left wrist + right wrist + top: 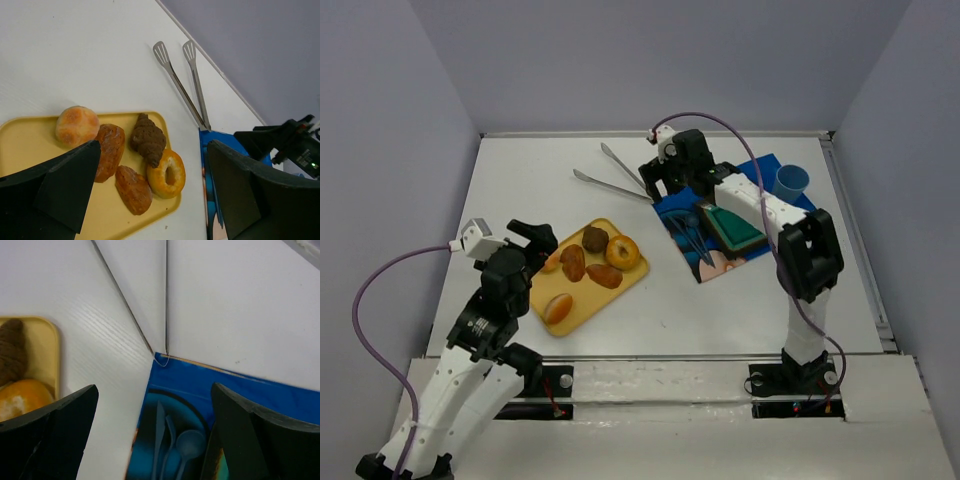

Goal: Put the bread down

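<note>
The bread, a golden-orange ring (623,251), lies at the right end of a yellow tray (592,302), touching a dark brown bun (595,238). In the left wrist view the ring (166,174) lies flat between my open fingers, well below them. My left gripper (535,242) is open and empty over the tray's left side; it also shows in the left wrist view (154,160). My right gripper (665,187) is open and empty above the far left corner of a blue placemat (225,390). Part of the ring (20,397) shows at the right wrist view's left edge.
Oval brown rolls (604,276) and a pale round bun (558,308) share the tray. Metal tongs (615,172) lie behind it, their hinge touching the placemat (760,175). A dark green piece (735,228) lies on the mat; a blue cup (790,181) stands at its far right.
</note>
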Robot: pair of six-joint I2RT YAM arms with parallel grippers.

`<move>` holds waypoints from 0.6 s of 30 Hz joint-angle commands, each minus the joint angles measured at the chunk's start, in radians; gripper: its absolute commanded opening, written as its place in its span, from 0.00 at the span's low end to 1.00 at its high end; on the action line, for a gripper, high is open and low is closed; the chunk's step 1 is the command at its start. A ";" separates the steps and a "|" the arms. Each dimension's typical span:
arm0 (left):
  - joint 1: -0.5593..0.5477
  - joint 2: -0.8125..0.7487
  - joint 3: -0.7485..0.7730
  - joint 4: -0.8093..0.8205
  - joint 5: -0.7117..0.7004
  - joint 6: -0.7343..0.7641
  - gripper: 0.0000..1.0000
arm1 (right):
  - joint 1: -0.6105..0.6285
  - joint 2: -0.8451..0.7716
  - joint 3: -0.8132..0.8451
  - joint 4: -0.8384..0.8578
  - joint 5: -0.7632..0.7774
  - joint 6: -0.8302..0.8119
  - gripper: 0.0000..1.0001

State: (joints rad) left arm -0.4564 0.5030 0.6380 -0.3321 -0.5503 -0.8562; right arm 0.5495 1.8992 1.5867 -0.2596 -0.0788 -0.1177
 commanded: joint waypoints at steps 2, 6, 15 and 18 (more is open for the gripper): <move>0.001 0.014 0.011 0.033 -0.077 0.006 0.99 | -0.014 0.202 0.245 -0.164 -0.191 -0.289 1.00; 0.002 0.017 0.011 0.028 -0.103 -0.001 0.99 | -0.014 0.400 0.460 -0.231 -0.153 -0.301 1.00; 0.001 0.020 0.006 0.002 -0.145 -0.021 0.99 | -0.023 0.676 0.777 -0.280 -0.151 -0.195 1.00; 0.001 0.020 0.003 0.002 -0.161 -0.030 0.99 | -0.023 0.744 0.844 -0.287 -0.186 -0.163 1.00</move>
State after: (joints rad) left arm -0.4564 0.5152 0.6380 -0.3443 -0.6334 -0.8619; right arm 0.5251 2.5881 2.3173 -0.5148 -0.2188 -0.3408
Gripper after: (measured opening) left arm 0.990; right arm 0.997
